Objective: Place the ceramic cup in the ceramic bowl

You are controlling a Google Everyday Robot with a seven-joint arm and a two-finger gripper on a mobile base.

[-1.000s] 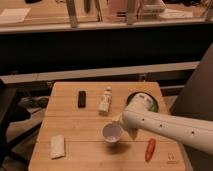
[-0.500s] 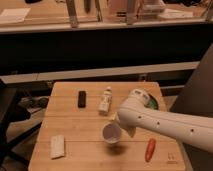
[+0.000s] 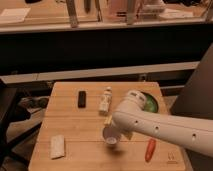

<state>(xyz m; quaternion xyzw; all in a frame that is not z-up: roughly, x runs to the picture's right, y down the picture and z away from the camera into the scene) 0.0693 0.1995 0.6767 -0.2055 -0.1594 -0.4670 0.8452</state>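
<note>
The ceramic cup [image 3: 110, 136] is small, white and round. It stands upright on the wooden table [image 3: 75, 125], near the front centre. My gripper [image 3: 116, 128] is at the end of the white arm, above the cup's back right side, and the arm largely hides it. The gripper does not hold the cup. The ceramic bowl [image 3: 151, 104], green inside, sits at the table's back right. The arm's rounded wrist partly covers it.
A white bottle-shaped figure [image 3: 105, 100] stands at the back centre, with a black rectangular object [image 3: 81, 98] to its left. A white folded cloth or sponge [image 3: 57, 146] lies front left. A red-orange elongated item [image 3: 149, 149] lies front right. A dark shelf unit runs behind the table.
The arm's wrist has shifted slightly to the left, uncovering more of the bowl. The cup stays at about the same spot on the table.
</note>
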